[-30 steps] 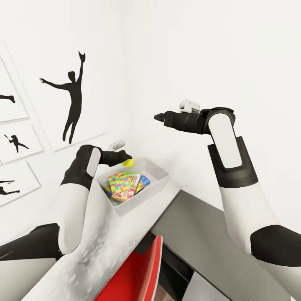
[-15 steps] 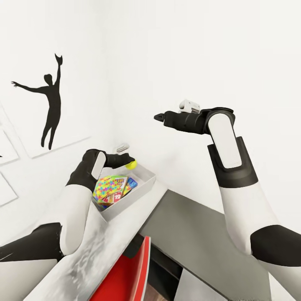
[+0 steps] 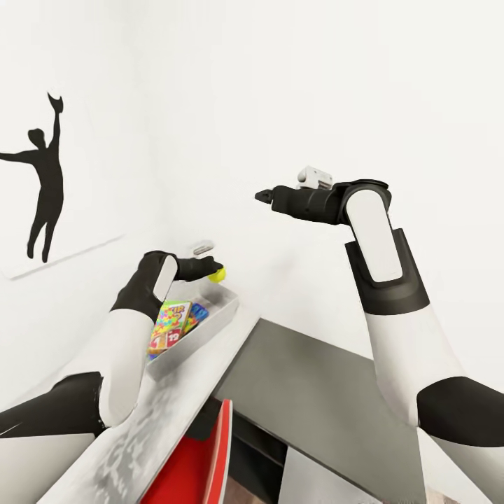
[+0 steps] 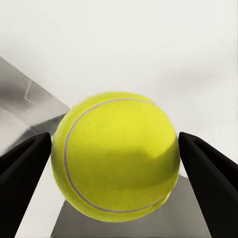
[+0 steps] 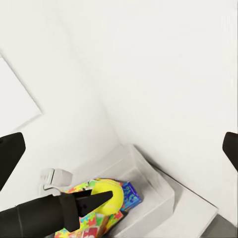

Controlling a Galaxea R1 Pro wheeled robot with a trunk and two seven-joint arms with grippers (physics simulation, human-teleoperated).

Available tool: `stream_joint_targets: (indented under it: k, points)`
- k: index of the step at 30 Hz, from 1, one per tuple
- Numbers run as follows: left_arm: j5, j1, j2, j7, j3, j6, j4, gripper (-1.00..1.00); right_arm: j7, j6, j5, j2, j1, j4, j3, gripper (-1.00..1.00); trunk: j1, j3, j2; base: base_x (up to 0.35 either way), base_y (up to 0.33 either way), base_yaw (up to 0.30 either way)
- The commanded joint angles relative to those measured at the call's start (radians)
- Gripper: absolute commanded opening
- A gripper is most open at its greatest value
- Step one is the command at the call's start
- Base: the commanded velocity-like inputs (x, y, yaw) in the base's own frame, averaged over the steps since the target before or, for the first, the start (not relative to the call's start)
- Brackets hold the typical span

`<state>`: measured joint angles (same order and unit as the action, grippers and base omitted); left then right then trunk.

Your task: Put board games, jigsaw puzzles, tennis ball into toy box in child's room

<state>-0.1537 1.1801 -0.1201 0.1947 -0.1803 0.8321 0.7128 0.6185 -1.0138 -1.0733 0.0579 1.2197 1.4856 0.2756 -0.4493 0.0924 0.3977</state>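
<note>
Left wrist view: yellow-green, white-seamed tennis ball (image 4: 116, 156) between gripping left fingers (image 4: 22, 171); right fingers (image 5: 10, 151) apart.

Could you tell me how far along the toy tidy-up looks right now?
Mostly done: puzzles and game boxes lie in the toy box. In hand: the left gripper holds the tennis ball above it. Left: releasing the ball. The right gripper is empty.
</note>
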Motion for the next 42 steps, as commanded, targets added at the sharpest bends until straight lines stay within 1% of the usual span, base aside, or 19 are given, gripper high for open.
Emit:
stream_joint_targets:
  k: [1, 3, 7, 12, 14, 16, 17, 20, 21, 25, 29, 32, 36, 42]
  points:
    - [-0.001, 0.001, 0.0, -0.006, -0.007, -0.006, -0.013, -1.0, 0.01, -0.002, -0.009, 0.0, 0.001, 0.0, 0.0, 1.0, -0.001, 0.001, 0.002, 0.0, 0.0, -0.227]
    - [-0.001, 0.001, 0.003, -0.049, -0.012, -0.029, -0.05, -1.0, 0.01, -0.002, -0.008, 0.0, 0.001, 0.001, 0.0, 1.0, -0.001, -0.001, 0.002, 0.0, 0.0, -0.227]
    - [-0.008, 0.001, 0.021, -0.195, -0.019, -0.08, -0.087, -1.0, 0.01, -0.003, -0.009, 0.0, 0.001, 0.001, 0.0, 1.0, -0.001, -0.005, 0.002, 0.0, 0.0, -0.227]
    - [-0.01, 0.001, 0.042, -0.272, -0.027, -0.091, -0.1, -1.0, 0.015, -0.003, -0.009, 0.0, 0.001, 0.001, 0.0, 1.0, -0.001, -0.01, 0.002, 0.0, 0.0, -0.227]
    - [-0.011, 0.001, 0.06, -0.306, -0.034, -0.093, -0.115, -1.0, 0.024, -0.003, -0.01, 0.001, 0.001, 0.001, 0.001, 1.0, -0.001, -0.012, 0.002, 0.0, 0.0, -0.227]
    - [-0.012, 0.001, 0.076, -0.33, -0.043, -0.094, -0.126, -1.0, 0.035, -0.004, -0.011, 0.009, 0.001, 0.0, 0.002, 1.0, -0.001, -0.014, 0.002, 0.0, 0.0, -0.227]
    - [-0.012, 0.001, 0.079, -0.333, -0.045, -0.094, -0.128, -1.0, 0.039, -0.006, -0.011, 0.013, 0.001, 0.0, 0.002, 1.0, -0.001, -0.015, 0.002, 0.0, 0.0, -0.227]
    - [-0.012, 0.001, 0.087, -0.341, -0.052, -0.094, -0.133, -1.0, 0.086, -0.016, -0.01, 0.057, 0.002, -0.006, 0.002, 1.0, -0.001, -0.017, 0.002, 0.0, 0.0, -0.171]
    - [-0.012, 0.001, 0.088, -0.341, -0.053, -0.094, -0.133, -1.0, 0.103, -0.018, -0.011, 0.067, 0.002, -0.009, 0.002, 1.0, -0.001, -0.017, 0.002, 0.0, 0.0, -0.021]
    - [-0.012, 0.001, 0.09, -0.339, -0.054, -0.096, -0.134, -1.0, 0.134, -0.021, -0.012, 0.084, 0.002, -0.03, 0.002, 1.0, -0.001, -0.017, 0.002, 0.0, 0.0, 0.15]
    - [-0.012, 0.001, 0.093, -0.337, -0.056, -0.097, -0.133, -1.0, 0.139, -0.021, -0.013, 0.087, 0.002, -0.037, 0.002, 1.0, -0.001, -0.018, 0.002, 0.0, 0.0, 0.271]
    - [-0.012, 0.001, 0.095, -0.334, -0.074, -0.098, -0.132, -1.0, 0.139, -0.02, -0.013, 0.088, 0.003, -0.039, 0.002, 1.0, -0.001, -0.018, 0.002, 0.0, 0.0, 0.287]
    - [-0.012, 0.001, 0.094, -0.333, -0.084, -0.098, -0.131, -1.0, 0.14, -0.017, -0.013, 0.088, 0.002, -0.039, 0.002, 1.0, -0.001, -0.018, 0.002, 0.0, 0.0, 0.284]
    - [-0.011, 0.001, 0.092, -0.331, -0.085, -0.094, -0.131, -1.0, 0.141, -0.019, -0.013, 0.088, 0.002, -0.04, 0.002, 1.0, -0.001, -0.018, 0.002, 0.0, 0.0, 0.079]
